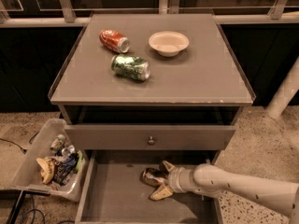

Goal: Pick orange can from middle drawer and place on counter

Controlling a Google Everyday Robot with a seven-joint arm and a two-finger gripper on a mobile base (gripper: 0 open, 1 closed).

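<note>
The orange can [150,176] lies on its side in the open middle drawer [112,197], near the drawer's middle back. My gripper [161,179] reaches in from the right on a pale arm, its two tan fingers [161,192] standing one behind and one in front of the can's right end. The fingers are spread around the can. The counter [196,78] is above, with a red can [114,40], a green can [130,67] and a white bowl [168,42] on it.
A grey drawer front with a small round knob [151,140] juts out above the open drawer. A clear bin of trash [51,160] stands on the floor at the left. A white post [285,94] rises at the right.
</note>
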